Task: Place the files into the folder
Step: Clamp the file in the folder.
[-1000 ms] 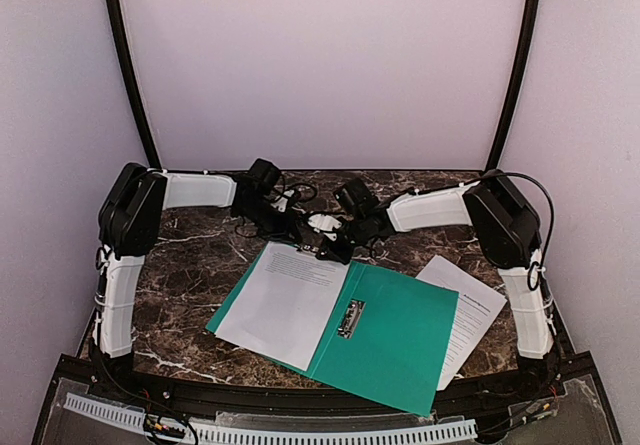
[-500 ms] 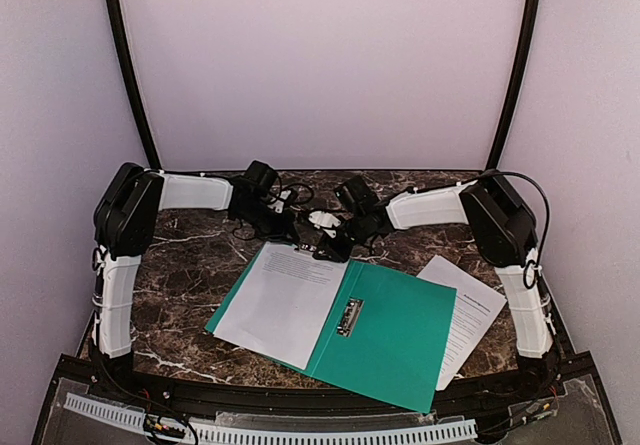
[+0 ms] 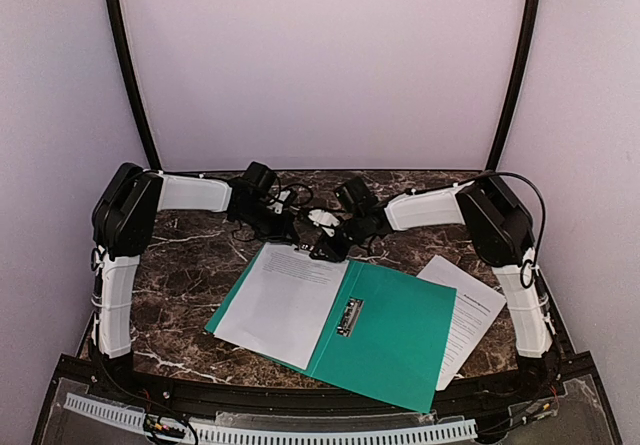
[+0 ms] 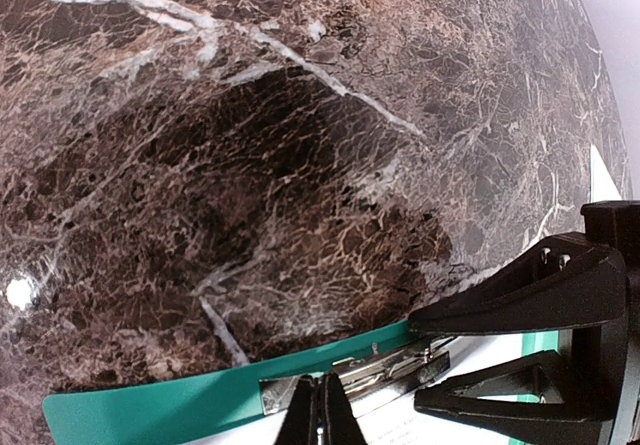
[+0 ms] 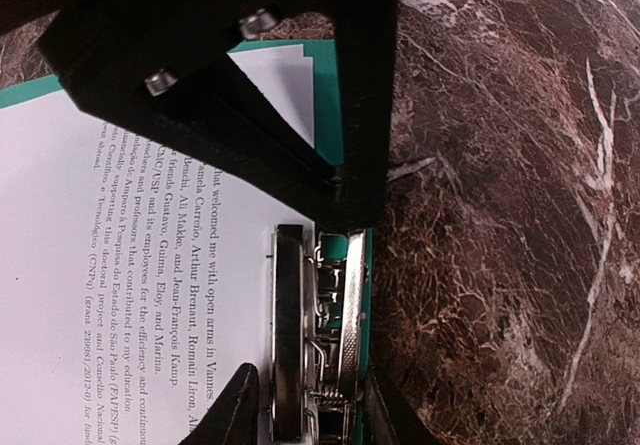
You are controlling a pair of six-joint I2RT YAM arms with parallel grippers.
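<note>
Showing in wrist views only, right gripper (image 5: 310, 412) spread astride clip (image 5: 305, 315), left gripper (image 4: 320, 413) closed

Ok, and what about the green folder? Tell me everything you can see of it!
The green folder is thin teal plastic, lying open and flat on the marble table. A printed white sheet covers its left half; the bare right half overlaps a second sheet. A silver clip sits by the middle fold. A second clip, at the far edge, lies between the open fingers of the right gripper, with the shut left gripper at it too.
</note>
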